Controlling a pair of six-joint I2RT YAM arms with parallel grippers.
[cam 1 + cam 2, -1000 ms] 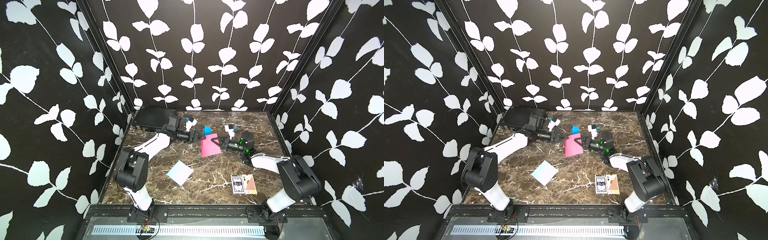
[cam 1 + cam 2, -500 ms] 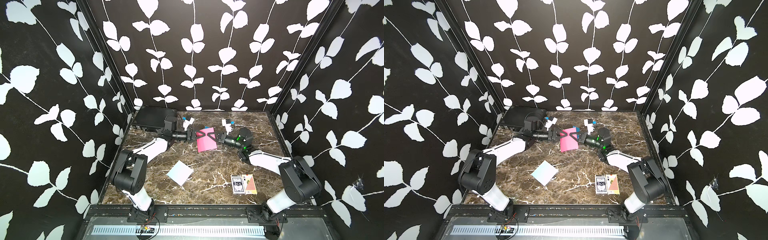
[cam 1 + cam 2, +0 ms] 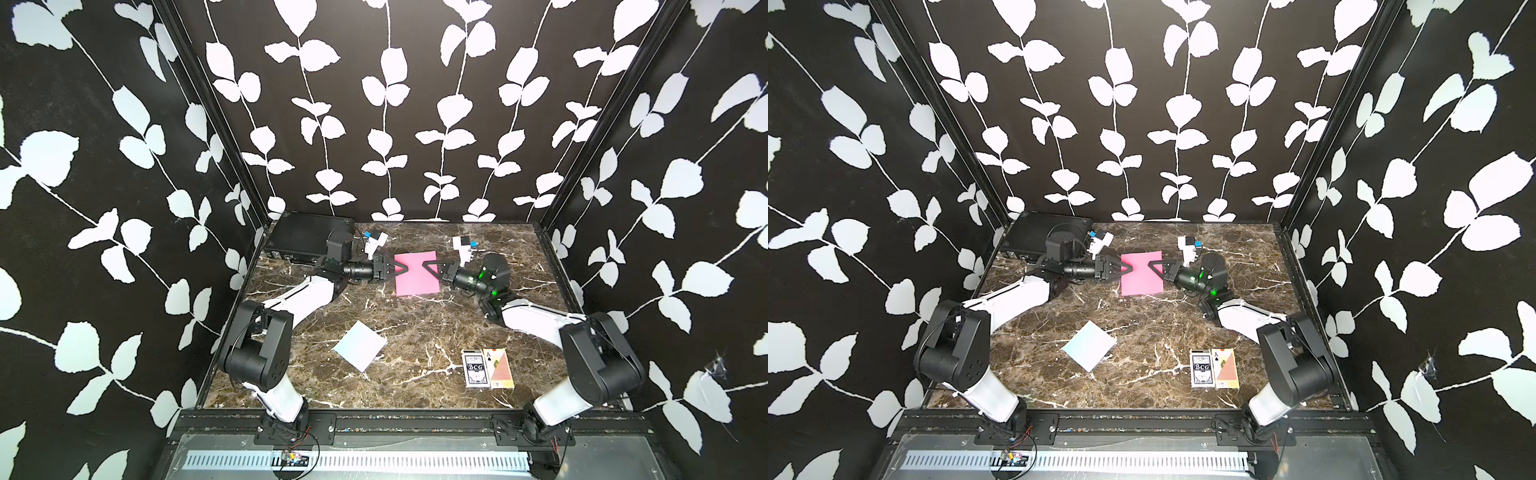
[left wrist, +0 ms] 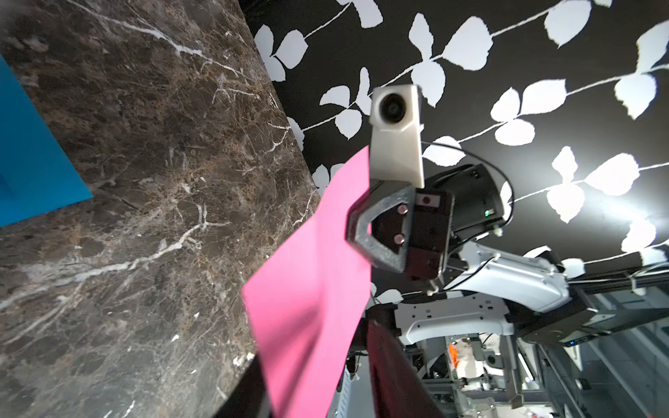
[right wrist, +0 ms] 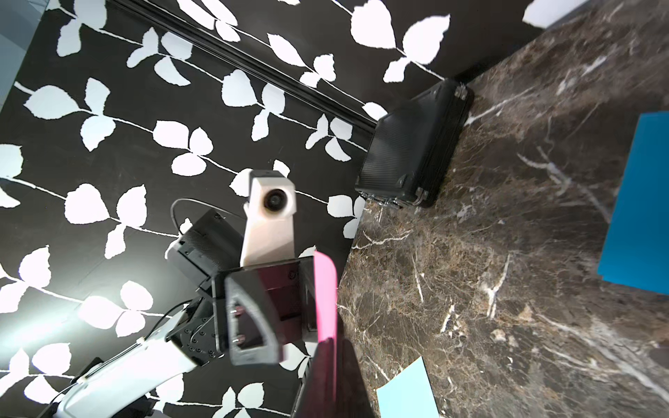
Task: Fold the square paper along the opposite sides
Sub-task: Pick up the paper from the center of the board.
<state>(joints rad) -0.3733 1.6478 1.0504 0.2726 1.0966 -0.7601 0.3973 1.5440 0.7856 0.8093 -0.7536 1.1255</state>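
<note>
The square pink paper (image 3: 417,274) (image 3: 1141,274) hangs in the air over the back of the marble table (image 3: 415,332), stretched between my two arms. My right gripper (image 3: 423,263) (image 3: 1151,263) is shut on its right edge. In the right wrist view the sheet (image 5: 325,289) runs edge-on out of that gripper (image 5: 325,347). My left gripper (image 3: 406,267) (image 3: 1130,268) stands at the left edge. In the left wrist view the paper (image 4: 311,289) passes between its jaws (image 4: 313,342), with a narrow gap still beside one finger (image 4: 383,362).
A light blue sheet (image 3: 359,351) lies flat at mid-table. Two card boxes (image 3: 487,368) sit at the front right. A black case (image 3: 307,239) fills the back left corner. A darker blue sheet (image 5: 637,202) (image 4: 32,152) lies on the marble under the arms.
My right arm lifted the pink paper a little and squared it up. The left gripper stayed at the paper's left edge, and its jaws have narrowed around it.
</note>
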